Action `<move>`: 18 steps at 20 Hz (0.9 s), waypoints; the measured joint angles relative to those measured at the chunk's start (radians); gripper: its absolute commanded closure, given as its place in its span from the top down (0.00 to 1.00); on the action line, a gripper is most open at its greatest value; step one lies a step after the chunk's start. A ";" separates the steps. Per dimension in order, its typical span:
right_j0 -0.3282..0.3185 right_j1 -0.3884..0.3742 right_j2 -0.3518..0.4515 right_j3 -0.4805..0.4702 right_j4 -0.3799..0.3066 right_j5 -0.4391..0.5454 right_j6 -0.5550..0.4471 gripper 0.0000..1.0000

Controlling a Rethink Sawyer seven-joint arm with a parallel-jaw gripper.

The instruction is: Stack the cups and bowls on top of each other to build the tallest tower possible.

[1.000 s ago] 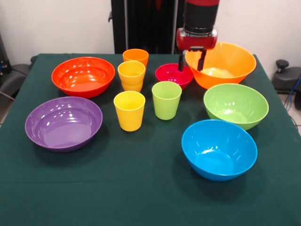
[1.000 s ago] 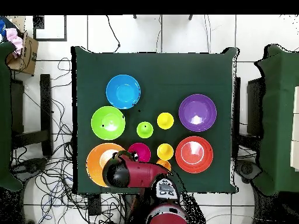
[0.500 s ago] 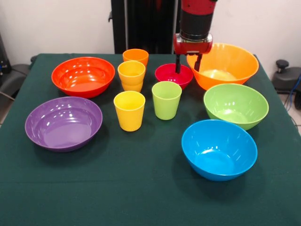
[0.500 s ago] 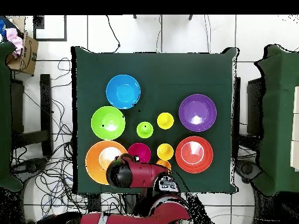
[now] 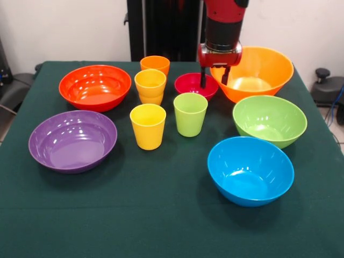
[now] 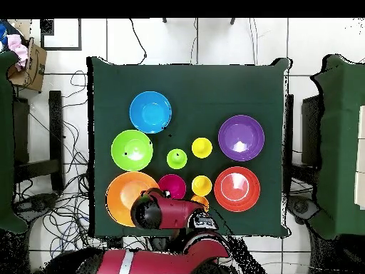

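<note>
Dark green cloth covers the surface, and every piece stands on it singly except one pair of cups. In the front view the tool hangs from the red and black arm at the far side, its two dark fingers spread apart and holding nothing. One finger dips at the right-hand rim of the small magenta bowl; the other sits against the left rim of the large orange bowl. Those two bowls stand just beside each other.

Nearer the camera on the right are the lime green bowl and, closer still, the blue bowl. On the left the red-orange bowl stands behind the purple bowl.

In the middle, a yellow cup is nested in another yellow one, the only stack so far. An orange cup stands just behind it. A single yellow cup and a lime green cup stand side by side in front, apart from each other.

From overhead, the arm covers the gap between the orange and magenta bowls.
</note>
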 measured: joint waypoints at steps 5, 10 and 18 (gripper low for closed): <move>0.000 0.009 0.000 -0.003 -0.001 -0.008 0.000 1.00; 0.000 0.015 0.000 -0.006 -0.001 -0.008 0.000 1.00; 0.000 0.016 0.000 -0.008 -0.001 -0.008 0.000 1.00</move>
